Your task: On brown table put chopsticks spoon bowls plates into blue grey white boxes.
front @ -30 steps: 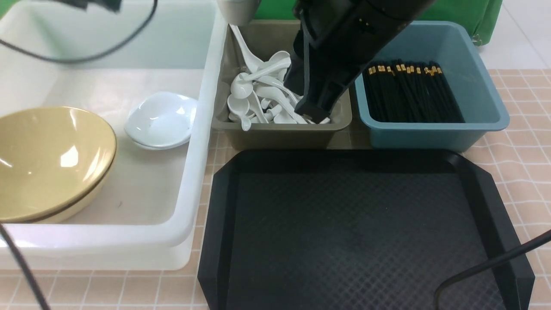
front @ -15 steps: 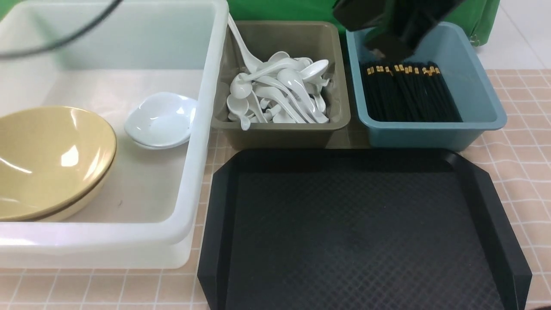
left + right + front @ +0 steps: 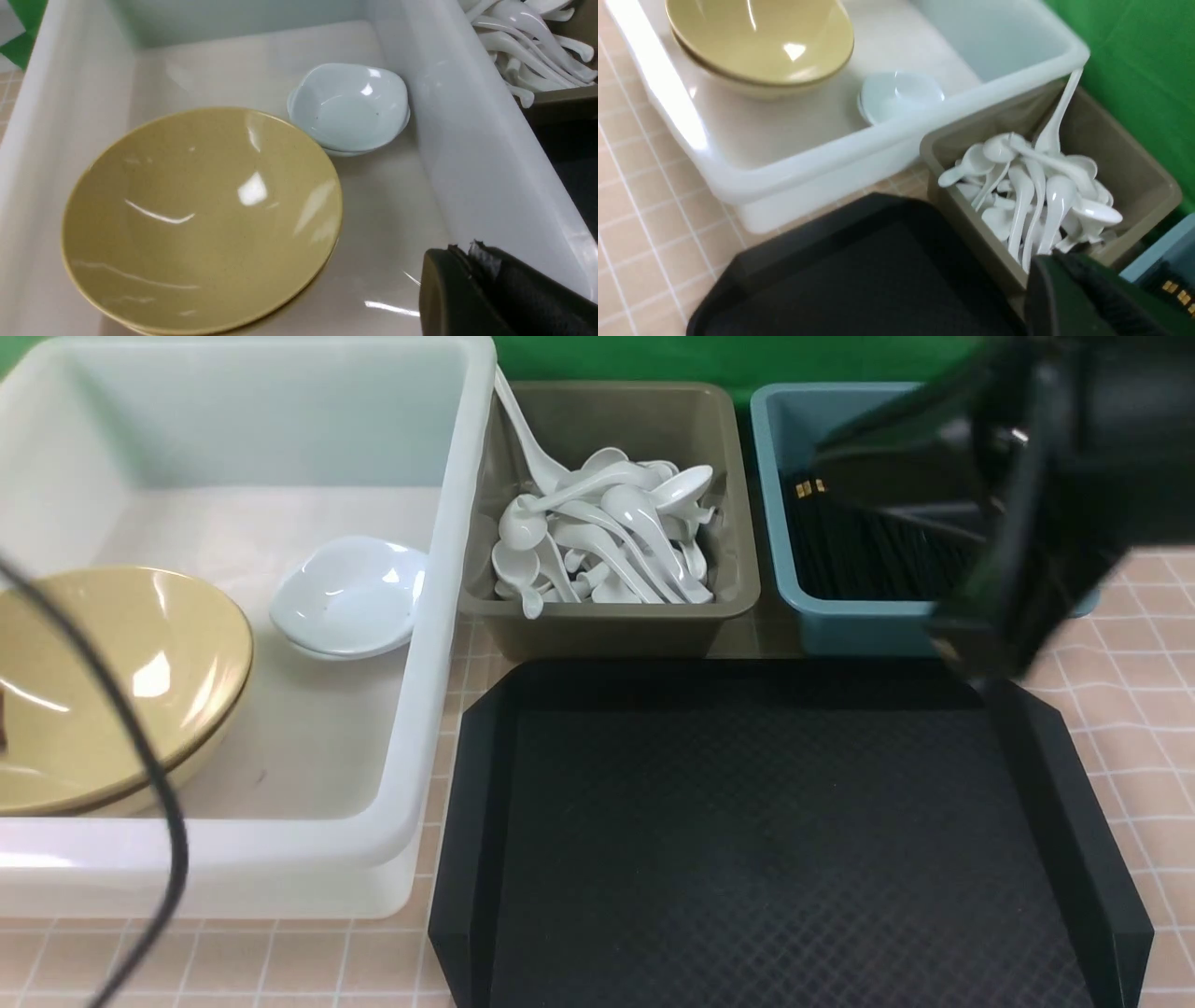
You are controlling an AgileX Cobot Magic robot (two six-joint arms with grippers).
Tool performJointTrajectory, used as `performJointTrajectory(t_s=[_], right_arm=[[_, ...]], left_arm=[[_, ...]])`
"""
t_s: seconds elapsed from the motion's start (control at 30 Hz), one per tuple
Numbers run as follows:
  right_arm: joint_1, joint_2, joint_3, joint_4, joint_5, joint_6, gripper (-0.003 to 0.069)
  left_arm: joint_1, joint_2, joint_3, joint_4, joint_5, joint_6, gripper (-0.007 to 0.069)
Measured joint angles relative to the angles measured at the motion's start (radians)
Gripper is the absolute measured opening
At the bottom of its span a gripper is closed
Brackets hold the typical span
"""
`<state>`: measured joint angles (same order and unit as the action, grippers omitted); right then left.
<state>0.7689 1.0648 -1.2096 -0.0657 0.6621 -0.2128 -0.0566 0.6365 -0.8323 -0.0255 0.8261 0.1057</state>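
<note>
Hovering over blue box [image 3: 859,630] at surface's far-right corner: right tool [image 3: 985,616]. Chopsticks [image 3: 840,551] lie near-to-far beneath. Tool's nearly shut, most likely on a load; which load: cannot tell, blurred.

The white box [image 3: 425,709] is smooth, slightly translucent plastic with a soft sheen. In it, the stacked yellow bowls [image 3: 103,681] are hard and highly glossy with bright highlights, and the small white dishes [image 3: 350,593] are glossy too. The white spoons [image 3: 607,541] look shiny; whether they are ceramic or melamine cannot be told. The grey box [image 3: 607,630] and blue box [image 3: 859,630] are smooth, matt plastic. The black chopsticks [image 3: 845,555] look dull, with gold-coloured ends. The black tray [image 3: 747,840] is matt plastic with a fine diamond-embossed floor. The checked table covering [image 3: 1144,728] looks matt.
</note>
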Motion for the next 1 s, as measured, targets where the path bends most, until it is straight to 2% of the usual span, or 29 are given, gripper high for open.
performJointTrajectory(t_s=[0.27, 0.43, 0.57, 1.0], right_arm=[[0.000, -0.308, 0.372, 0.000, -0.384, 0.045, 0.0049], [0.000, -0.463, 0.525, 0.000, -0.566, 0.058, 0.0049], [0.000, -0.509, 0.575, 0.000, -0.620, 0.058, 0.0049], [0.000, -0.511, 0.576, 0.000, -0.608, 0.062, 0.0049]], left_arm=[[0.000, -0.305, 0.276, 0.014, -0.086, 0.000, 0.0004], [-0.001, -0.478, 0.407, 0.018, -0.171, 0.001, 0.0004], [-0.001, -0.559, 0.465, 0.018, -0.204, 0.001, 0.0004], [-0.001, -0.584, 0.511, 0.018, -0.218, 0.001, 0.0004]])
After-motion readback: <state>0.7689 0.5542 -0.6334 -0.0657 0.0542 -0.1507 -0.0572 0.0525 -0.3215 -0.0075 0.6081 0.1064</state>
